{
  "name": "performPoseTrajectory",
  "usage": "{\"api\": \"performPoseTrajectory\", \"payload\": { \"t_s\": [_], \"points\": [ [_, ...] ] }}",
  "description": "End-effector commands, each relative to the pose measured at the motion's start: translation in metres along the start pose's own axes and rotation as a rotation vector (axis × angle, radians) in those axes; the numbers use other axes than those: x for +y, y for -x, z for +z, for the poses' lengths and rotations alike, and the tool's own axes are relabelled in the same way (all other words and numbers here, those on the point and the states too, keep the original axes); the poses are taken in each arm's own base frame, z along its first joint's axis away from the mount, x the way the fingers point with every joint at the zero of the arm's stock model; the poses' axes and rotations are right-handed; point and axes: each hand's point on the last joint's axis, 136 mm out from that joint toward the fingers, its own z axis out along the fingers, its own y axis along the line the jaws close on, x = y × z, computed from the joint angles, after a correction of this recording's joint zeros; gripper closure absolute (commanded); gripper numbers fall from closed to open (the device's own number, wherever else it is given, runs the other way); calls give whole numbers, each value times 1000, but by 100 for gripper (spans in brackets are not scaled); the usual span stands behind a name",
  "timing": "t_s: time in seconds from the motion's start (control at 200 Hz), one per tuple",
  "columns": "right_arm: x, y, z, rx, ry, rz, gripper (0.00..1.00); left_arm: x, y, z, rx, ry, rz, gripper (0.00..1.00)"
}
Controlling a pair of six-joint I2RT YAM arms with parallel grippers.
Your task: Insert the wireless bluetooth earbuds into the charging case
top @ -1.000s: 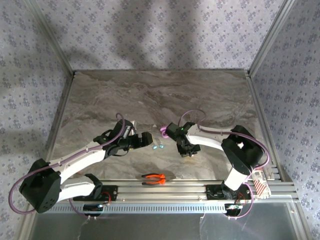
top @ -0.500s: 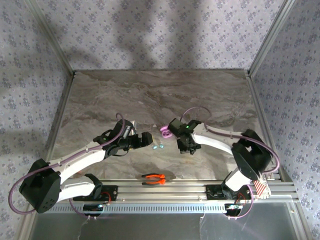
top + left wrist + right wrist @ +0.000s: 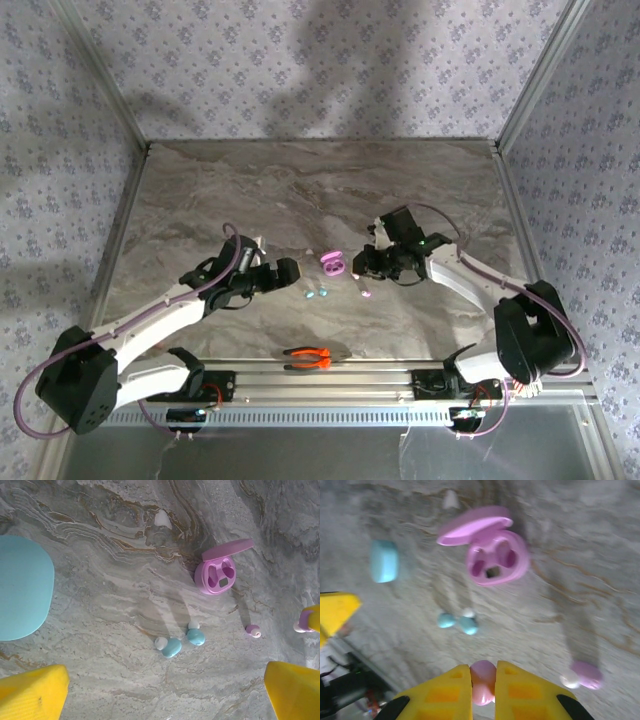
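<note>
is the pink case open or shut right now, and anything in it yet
Open and empty. The pink case has its lid hinged up, and both wells show bare in the wrist views.

A grey-brown marble-patterned table [image 3: 320, 190] forms the booth's floor. Behind it and on either side rise walls [image 3: 300, 90] papered in pale lilac with small floral sprigs, joined by slanting metal corner posts [image 3: 100, 70]. Slotted aluminium rails [image 3: 370, 385] run along the table's near edge. Broad soft shadows [image 3: 330, 35] cross the wall behind the table.
</note>
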Motion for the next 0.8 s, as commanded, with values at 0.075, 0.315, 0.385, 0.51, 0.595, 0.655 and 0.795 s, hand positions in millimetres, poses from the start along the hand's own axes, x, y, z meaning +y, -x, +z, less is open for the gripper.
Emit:
{"api": "performPoseTrajectory", "payload": {
  "t_s": [0.075,0.315,0.385,0.51,0.595,0.655,0.795],
  "points": [
    [28,16,9,27,195,4,86,2,-2,-3,2,-20,12,0],
    [15,32,30,1,132,-53,87,4,-2,-2,8,-21,8,0],
    [12,35,35,-7,107,-99,87,4,-2,-2,8,-21,7,0],
    [6,38,47,0,61,-160,87,6,-2,-2,10,-17,4,0],
    [2,38,54,5,26,-199,86,8,-2,-1,12,-16,0,0],
    [1,38,59,7,10,-217,86,8,-2,-1,11,-15,-1,0],
    [2,40,66,-1,-18,-256,86,8,-1,-1,11,-16,-2,0]
  ]
}}
